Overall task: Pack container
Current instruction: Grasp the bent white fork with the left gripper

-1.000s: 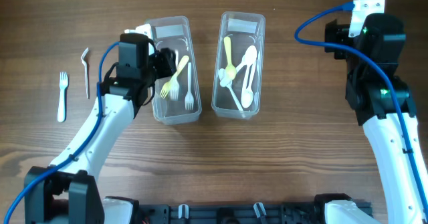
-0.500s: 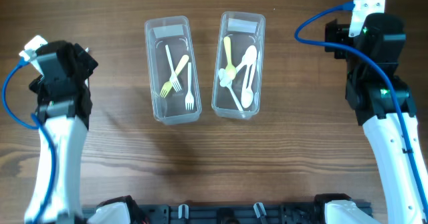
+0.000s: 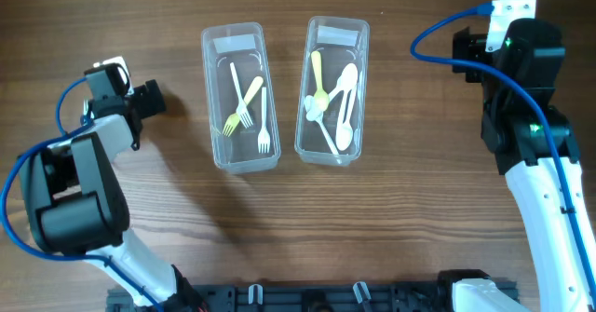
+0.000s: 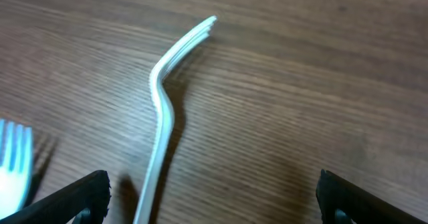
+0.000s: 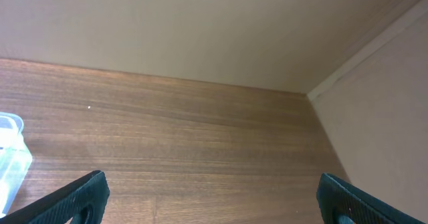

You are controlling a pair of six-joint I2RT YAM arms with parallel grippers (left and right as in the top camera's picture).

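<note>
our left gripper (image 4: 212, 200) is released, its two dark fingertips (image 4: 87, 192) set far apart at the bottom corners of the left wrist view with nothing clamped between them. below it, on the brown wooden table (image 4: 301, 83), lies a grey plastic fork with a bent neck (image 4: 160, 117). its tines point up and to the right, and its handle runs down out of the picture, nearer the left fingertip than the right one; we cannot tell whether it touches that fingertip. near it, at the left edge, we see the tines of a white plastic fork (image 4: 15, 154), apart from the grey one. from overhead, the left arm (image 3: 88, 163) curls over the left part of the table, well to the left of two clear rectangular plastic boxes. the left container (image 3: 235, 42) holds a yellow plastic fork (image 3: 242, 105) lying tilted and two white forks (image 3: 264, 116), one of them crossing the yellow one. the right container (image 3: 340, 34), just beside it but apart, holds a yellow plastic spoon (image 3: 318, 74) and several white spoons (image 3: 346, 79) piled together. our right gripper (image 5: 212, 200) is likewise released and holds nothing, its fingertips in the bottom corners above bare wood, with one clear box corner (image 5: 10, 160) at the left edge. the right arm (image 3: 526, 116) stands well to the right of both containers.
</note>
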